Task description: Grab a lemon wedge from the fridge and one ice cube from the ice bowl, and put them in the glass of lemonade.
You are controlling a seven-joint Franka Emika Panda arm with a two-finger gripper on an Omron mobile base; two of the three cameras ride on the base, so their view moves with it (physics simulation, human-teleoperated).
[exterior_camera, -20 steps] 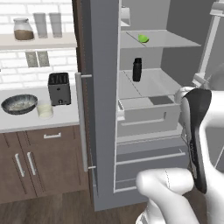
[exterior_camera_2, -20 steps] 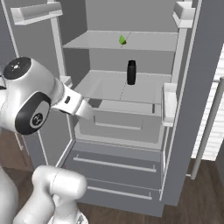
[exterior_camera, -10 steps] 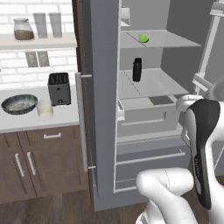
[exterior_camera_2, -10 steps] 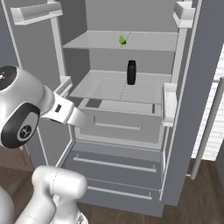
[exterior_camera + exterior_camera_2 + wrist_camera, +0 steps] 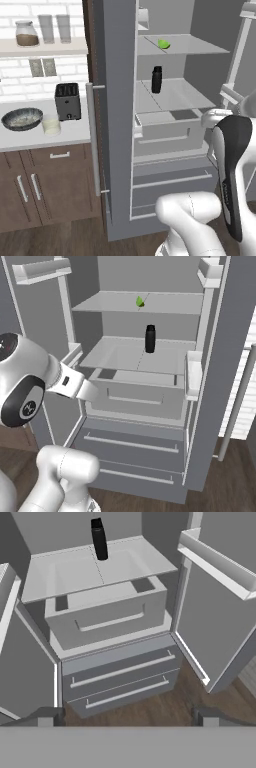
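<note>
**Open fridge, table to its left**

The lemon wedge (image 5: 163, 44) lies on the fridge's (image 5: 117, 125) upper shelf, a bottle (image 5: 156, 79) stands one shelf below. Left, on the table (image 5: 30, 142): ice bowl (image 5: 21, 119), glass of lemonade (image 5: 50, 125), with a toaster (image 5: 67, 101) behind.

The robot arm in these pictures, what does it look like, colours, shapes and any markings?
The arm is glossy white with rounded, bulbous links. A long dark grey panel runs down one link, carrying a line of small pale lettering. In the right base view a round dark grey joint cap bears a small white logo. The end effector has two small, blocky dark grey fingertips. No loose cables show.
</note>
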